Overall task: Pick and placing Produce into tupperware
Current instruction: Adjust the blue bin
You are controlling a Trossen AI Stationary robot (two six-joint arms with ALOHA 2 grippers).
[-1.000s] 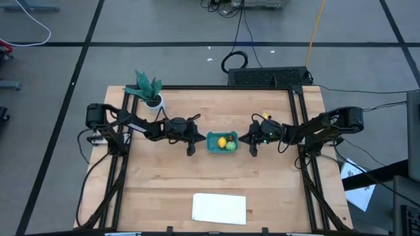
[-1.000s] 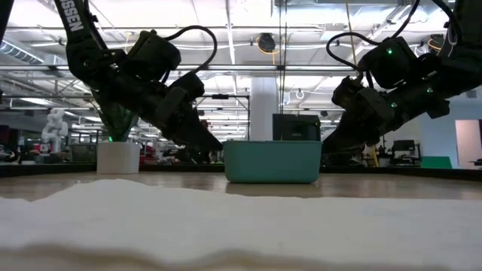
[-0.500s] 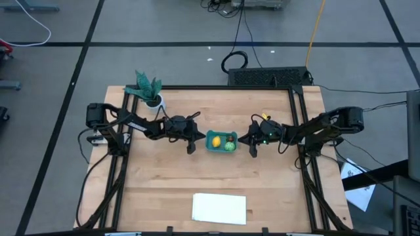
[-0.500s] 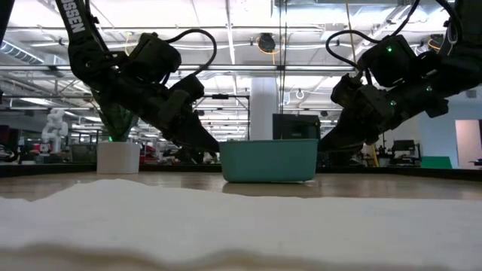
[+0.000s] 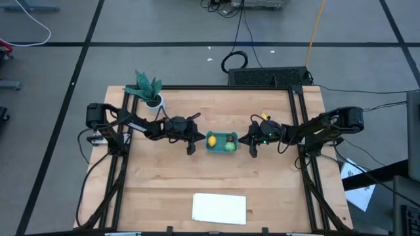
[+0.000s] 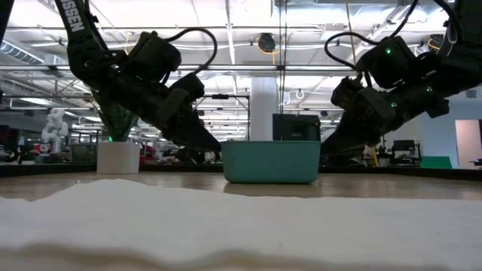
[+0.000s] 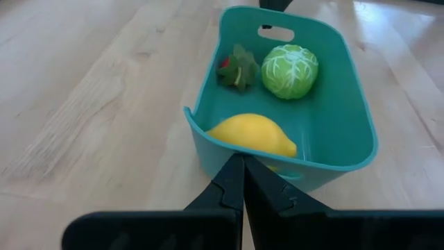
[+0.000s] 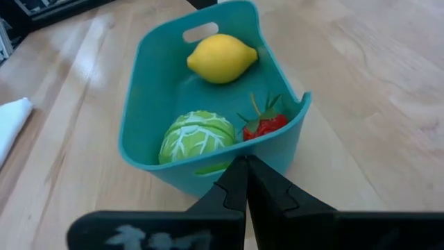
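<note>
The teal tupperware [image 5: 220,150] stands on its bottom at the middle of the wooden table. In it lie the produce: a yellow lemon [image 7: 253,134] at its left end, and a round green one [image 7: 290,71] and a small red one [image 8: 263,125] at its right end. My left gripper [image 5: 201,138] is shut at the tub's left end and slants down toward it. My right gripper [image 5: 241,139] is shut at the tub's right end, slanting down the same way. My left gripper has its shut fingertips [image 7: 236,173] against the outside of the tub's left end wall [image 7: 277,182], just under the rim. It comes from the table's left, slanting down. The tub stands flat on the table. My right gripper has its shut fingertips [image 8: 239,177] against the outside of the tub's right end wall [image 8: 208,173], below the rim. It comes from the table's right, slanting down.
A green plant in a white pot [image 5: 149,92] stands at the table's far left corner. A flat white sheet [image 5: 219,208] lies at the near edge. Black frame rails [image 5: 119,170] run along the table's left and right sides.
The yellow lemon has shifted inside the tub toward its left end, away from the green one. Both grippers have stayed shut at the tub's ends.
</note>
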